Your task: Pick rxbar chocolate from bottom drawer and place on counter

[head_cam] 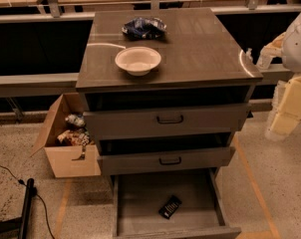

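Observation:
The rxbar chocolate (170,206), a small flat black bar, lies tilted on the grey floor of the open bottom drawer (140,203), about midway across and slightly front of its middle. Above it are two shallower grey drawers with black handles. The counter (200,49) is the wood-grain top of the cabinet. My gripper (257,59) hangs at the right, just beside the counter's front right corner, far above the bar and holding nothing that I can see. The white and pale yellow arm (292,83) runs down the right edge.
A white bowl (138,60) stands on the counter near its front left. A blue-and-white snack bag (144,28) lies behind it. An open cardboard box (71,138) with items sits on the floor left of the cabinet. A black cable and pole (27,208) lie at the bottom left.

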Robot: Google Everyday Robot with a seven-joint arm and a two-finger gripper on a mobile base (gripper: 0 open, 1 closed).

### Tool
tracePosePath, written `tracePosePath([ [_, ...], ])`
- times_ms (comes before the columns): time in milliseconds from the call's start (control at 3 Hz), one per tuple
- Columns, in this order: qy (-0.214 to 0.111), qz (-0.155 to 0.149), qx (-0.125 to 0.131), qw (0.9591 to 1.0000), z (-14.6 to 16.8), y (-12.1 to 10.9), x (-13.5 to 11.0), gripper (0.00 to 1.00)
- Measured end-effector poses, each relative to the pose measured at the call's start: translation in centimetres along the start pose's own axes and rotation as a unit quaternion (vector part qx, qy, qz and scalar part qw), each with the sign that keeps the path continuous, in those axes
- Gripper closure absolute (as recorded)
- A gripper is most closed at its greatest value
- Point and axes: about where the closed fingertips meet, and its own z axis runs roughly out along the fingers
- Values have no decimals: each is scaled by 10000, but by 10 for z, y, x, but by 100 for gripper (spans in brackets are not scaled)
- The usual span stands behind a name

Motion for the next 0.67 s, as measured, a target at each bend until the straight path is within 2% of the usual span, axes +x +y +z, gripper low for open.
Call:
tracePosePath([
  [333, 0, 0, 1, 10000, 0, 0, 0, 0],
  [667, -95, -32, 46, 9999, 25, 2, 7, 0],
])
